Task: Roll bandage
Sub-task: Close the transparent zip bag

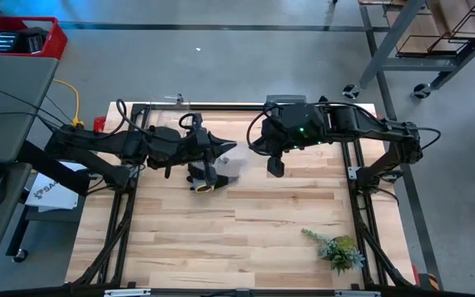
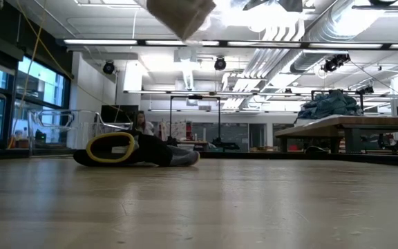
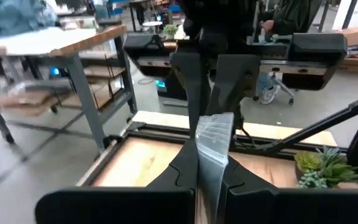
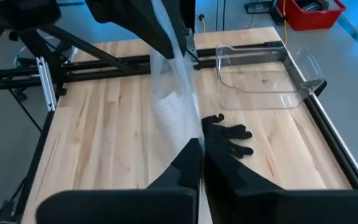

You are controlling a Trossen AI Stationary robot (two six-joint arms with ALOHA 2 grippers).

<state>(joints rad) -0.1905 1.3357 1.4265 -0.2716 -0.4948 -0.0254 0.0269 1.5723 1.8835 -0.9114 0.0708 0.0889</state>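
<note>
No writing is readable. Above the pale wooden surface (image 1: 246,223), both the left tool (image 3: 207,165) and the right tool (image 4: 202,149) pinch the bandage (image 4: 176,112) between closed fingers.

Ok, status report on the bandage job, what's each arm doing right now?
Left gripper shut on the sheer white gauze bandage. Right gripper shut on its other end, strip held between them above the table. Black work glove lies below.

Grey floor (image 1: 221,58), perhaps concrete

Sheer white gauze bandage (image 4: 178,109), pale matt wooden table (image 1: 246,223), clear, seemingly glossy plastic tray (image 4: 266,78)
</note>
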